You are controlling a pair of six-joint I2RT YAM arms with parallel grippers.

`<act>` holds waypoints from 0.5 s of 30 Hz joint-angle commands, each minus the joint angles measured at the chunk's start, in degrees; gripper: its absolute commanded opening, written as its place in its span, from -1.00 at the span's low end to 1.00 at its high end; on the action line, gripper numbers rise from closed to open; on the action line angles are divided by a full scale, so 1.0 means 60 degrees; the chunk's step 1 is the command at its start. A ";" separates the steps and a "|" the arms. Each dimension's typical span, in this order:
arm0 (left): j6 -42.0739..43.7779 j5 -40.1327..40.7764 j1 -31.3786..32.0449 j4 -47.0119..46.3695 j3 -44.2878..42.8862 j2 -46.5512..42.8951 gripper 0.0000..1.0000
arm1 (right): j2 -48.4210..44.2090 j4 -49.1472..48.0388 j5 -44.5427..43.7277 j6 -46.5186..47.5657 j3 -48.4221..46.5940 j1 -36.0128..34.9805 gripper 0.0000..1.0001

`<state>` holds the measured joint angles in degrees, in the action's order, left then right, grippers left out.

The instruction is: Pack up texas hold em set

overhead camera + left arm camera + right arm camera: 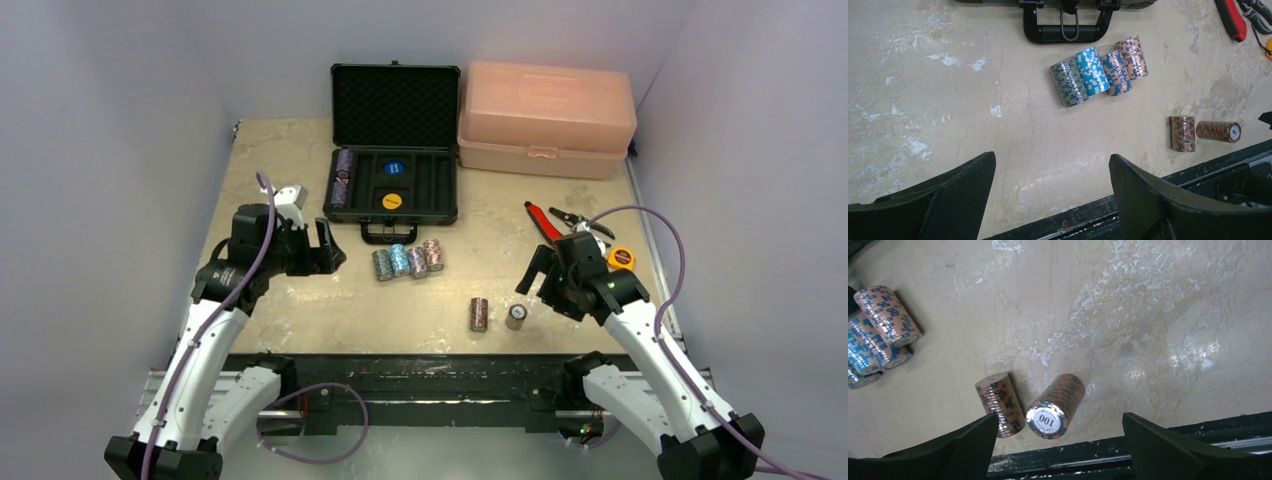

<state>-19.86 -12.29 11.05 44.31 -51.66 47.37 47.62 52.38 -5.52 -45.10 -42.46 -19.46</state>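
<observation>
Just ahead of the right gripper (530, 275), whose jaws gape wide and empty, two chip stacks (1000, 405) lie on the bench (300, 160). Beyond the left gripper (325, 250), likewise spread wide and holding nothing, four stacks (1095, 70) lie before the case (395, 105).

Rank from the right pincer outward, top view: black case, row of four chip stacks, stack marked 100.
1. stack marked 100, lying beside the right pincer, near side.
2. row of four chip stacks, mid-table, to its left.
3. black case, open, toward the back.
</observation>
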 commanded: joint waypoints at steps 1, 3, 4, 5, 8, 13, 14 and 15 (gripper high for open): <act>0.0218 -0.0195 0.0129 -0.0067 -0.0307 0.0063 0.66 | 0.0063 0.0066 -0.0336 -0.0344 0.0227 -0.0178 0.98; 0.0228 -0.0219 0.0136 -0.0055 -0.0318 0.0102 0.65 | 0.0148 0.0032 -0.0351 -0.0408 0.0285 -0.0314 0.98; 0.0231 -0.0234 0.0136 -0.0053 -0.0319 0.0115 0.65 | 0.0205 0.0019 -0.0385 -0.0476 0.0311 -0.0423 0.98; 0.0220 -0.0249 0.0136 -0.0061 -0.0321 0.0130 0.64 | 0.0272 -0.0012 -0.0417 -0.0544 0.0335 -0.0565 0.98; 0.0237 -0.0305 0.0136 -0.0038 -0.0325 0.0172 0.63 | 0.0577 -0.0058 -0.0597 -0.0759 0.0318 -0.1079 0.98; 0.0262 -0.0339 0.0149 -0.0014 -0.0342 0.0230 0.62 | 0.1362 0.0016 -0.1212 -0.1348 0.0143 -0.2262 0.98; 0.0259 -0.0342 0.0151 -0.0004 -0.0353 0.0245 0.61 | 0.1505 0.0092 -0.1374 -0.1454 0.0077 -0.2421 0.98; 0.0275 -0.0339 0.0145 0.0002 -0.0355 0.0248 0.61 | 0.1612 0.0157 -0.1517 -0.1531 0.0018 -0.2544 0.98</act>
<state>-19.73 -13.32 11.66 44.71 -51.66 48.75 55.00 52.71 -9.43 -50.19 -40.75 -31.46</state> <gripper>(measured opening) 0.812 0.987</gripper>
